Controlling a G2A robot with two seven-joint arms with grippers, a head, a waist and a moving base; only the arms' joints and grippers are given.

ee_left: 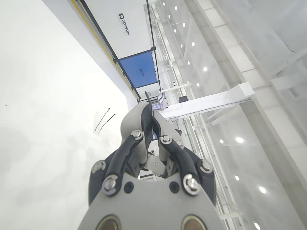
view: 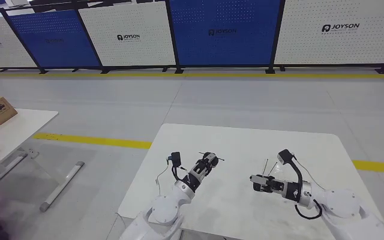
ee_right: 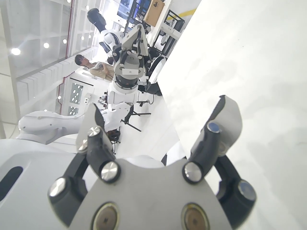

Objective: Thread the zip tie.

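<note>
- The white table [view: 240, 138] is big and smooth. If the zip tie falls on it, it will lie flat, and I think a thin flat strip is hard to pick up again.
- The right gripper [ee_right: 159, 106] hangs well above the table with its two fingers spread wide and nothing between them. It must take the free end of the tie. It could close too early or a bit to one side and miss.
- The left gripper [ee_left: 150, 116] is up off the table, pointing toward the back of it. Its fingers are squeezed tight on the zip tie [ee_left: 148, 98], and the black tie pokes out on both sides of them.
- The tie is bendy. If the two grippers bump, it could bend away or slip out.
- The little hole in the tie's head is too small to see. I think lining the tip up with it is the hardest part.
- Two spare zip ties [ee_left: 103, 119] lie side by side on the table near the right gripper. A low arm could knock them away.
- A cardboard box [ee_right: 154, 10] sits on another table far off. I cannot see what is inside.
</note>
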